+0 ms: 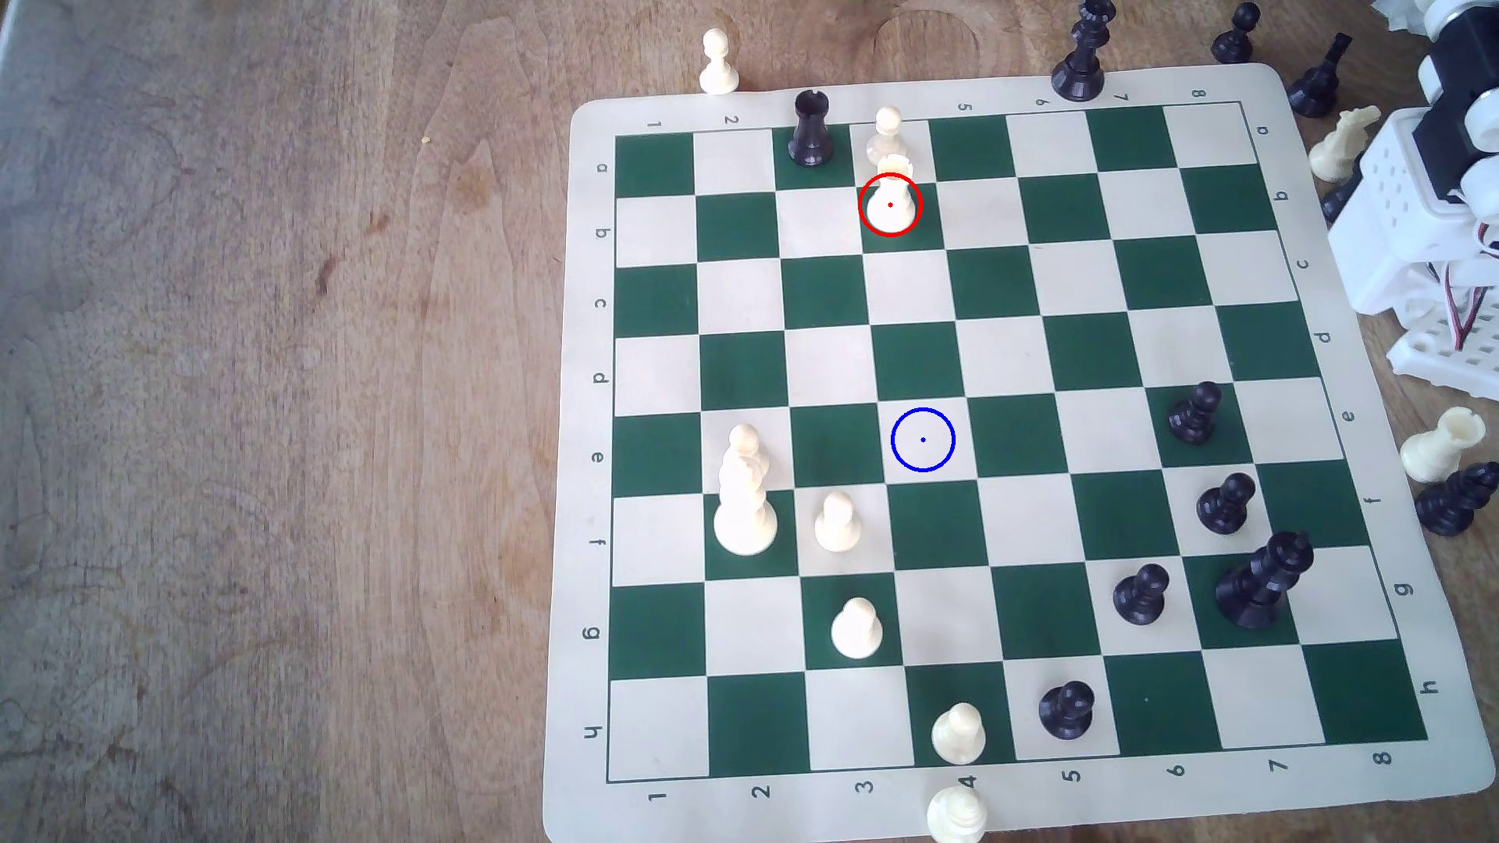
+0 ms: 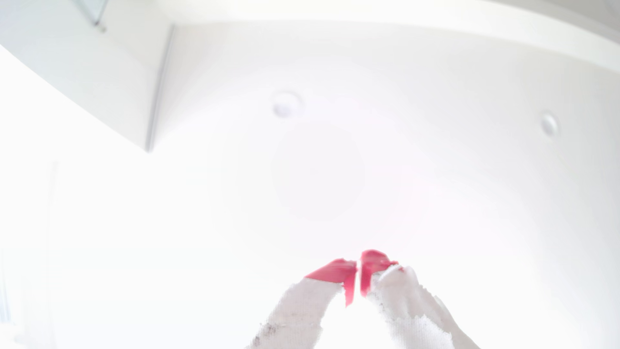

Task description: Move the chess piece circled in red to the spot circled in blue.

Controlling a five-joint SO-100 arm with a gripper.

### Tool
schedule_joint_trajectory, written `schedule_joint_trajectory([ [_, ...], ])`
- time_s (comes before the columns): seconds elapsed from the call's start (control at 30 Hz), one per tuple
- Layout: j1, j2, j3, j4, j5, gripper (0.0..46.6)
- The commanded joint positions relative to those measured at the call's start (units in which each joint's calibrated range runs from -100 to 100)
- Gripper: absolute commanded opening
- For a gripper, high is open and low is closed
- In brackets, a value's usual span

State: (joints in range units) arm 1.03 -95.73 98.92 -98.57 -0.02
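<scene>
Cream rook (image 1: 890, 194) red-ringed on green b4, pawn (image 1: 886, 130) crowding just behind. Blue-ringed cream square (image 1: 922, 439) at e4 bare, c4 and d4 between open. Fingers (image 2: 358, 272) clenched, red-tipped, grasping nothing.

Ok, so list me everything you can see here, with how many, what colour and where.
table: one, brown wood, under everything.
board: one, green and cream, exterior view's right.
rook: one, cream, red-ringed, on a green square in row b.
spot: one, blue-ringed cream square, row e, bare.
other cream pieces: ten; six on squares, four on the border or off the board.
black rook: one, row a.
other black pieces: at least nine; five on squares near the exterior view's lower right, the rest off the board.
arm: one, white, exterior view's right edge.
gripper: one, white with red tips, shut, holding nothing.
</scene>
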Motion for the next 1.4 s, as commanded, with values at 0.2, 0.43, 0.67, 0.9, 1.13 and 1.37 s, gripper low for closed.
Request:
schedule_joint_trajectory([
  [0.2, 0.3, -0.1, 1.0, -1.2, 0.2, 0.2],
  [0.43, 0.3, -0.1, 1.0, -1.2, 0.2, 0.2],
  [0.67, 0.3, -0.1, 1.0, -1.2, 0.2, 0.2],
  [0.9, -4.4, -0.1, 1.1, 5.7, -0.4, 0.2],
  [1.13, -6.1, -0.1, 1.1, 37.2, 2.4, 0.2],
  [1.37, 0.6, 0.0, 1.1, 73.8, 6.7, 0.1],
])
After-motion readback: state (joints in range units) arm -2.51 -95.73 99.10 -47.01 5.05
